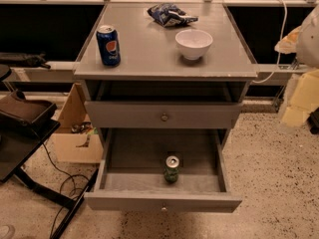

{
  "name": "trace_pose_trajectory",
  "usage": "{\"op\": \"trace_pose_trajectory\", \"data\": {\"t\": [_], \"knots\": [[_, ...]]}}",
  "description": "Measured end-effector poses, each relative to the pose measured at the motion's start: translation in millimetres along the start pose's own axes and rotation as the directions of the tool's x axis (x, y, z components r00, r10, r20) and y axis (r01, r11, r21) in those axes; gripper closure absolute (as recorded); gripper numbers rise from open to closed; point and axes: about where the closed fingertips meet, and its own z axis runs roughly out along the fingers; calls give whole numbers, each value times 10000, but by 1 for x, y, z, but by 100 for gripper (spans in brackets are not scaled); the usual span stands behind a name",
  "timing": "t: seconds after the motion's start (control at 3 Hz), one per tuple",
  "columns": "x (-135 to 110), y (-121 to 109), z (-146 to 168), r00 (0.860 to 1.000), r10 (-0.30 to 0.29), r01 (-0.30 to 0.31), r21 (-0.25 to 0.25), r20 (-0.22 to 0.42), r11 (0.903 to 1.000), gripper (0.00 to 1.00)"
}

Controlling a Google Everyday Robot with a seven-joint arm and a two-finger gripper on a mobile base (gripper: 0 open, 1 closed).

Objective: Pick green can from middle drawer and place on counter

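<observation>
The green can (pixel 172 169) stands upright in the open middle drawer (pixel 162 201), near the front and a little right of centre. The drawer is pulled far out; its knob shows on the front panel. The drawer above it (pixel 163 115) is closed. The counter (pixel 149 44) is the grey cabinet top. My gripper (pixel 297 101) is a pale, blurred shape at the right edge of the view, beside the cabinet, well to the right of and above the green can, and it holds nothing that shows.
On the counter stand a blue Pepsi can (pixel 108 45) at the left, a white bowl (pixel 194 43) at the right and a crumpled chip bag (pixel 171 15) at the back. A cardboard box (pixel 77 133), a black stand (pixel 25 128) and cables lie left of the cabinet.
</observation>
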Motion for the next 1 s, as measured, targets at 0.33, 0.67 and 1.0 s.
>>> {"op": "trace_pose_trajectory", "data": {"t": [0.33, 0.67, 1.0], "knots": [[0, 0, 0, 10000, 0, 0, 0, 0, 10000, 0], [2, 4, 15, 9993, 29, -33, 118, 371, 9999, 0], [21, 36, 80, 9856, 235, -164, -437, 1675, 9989, 0]]}}
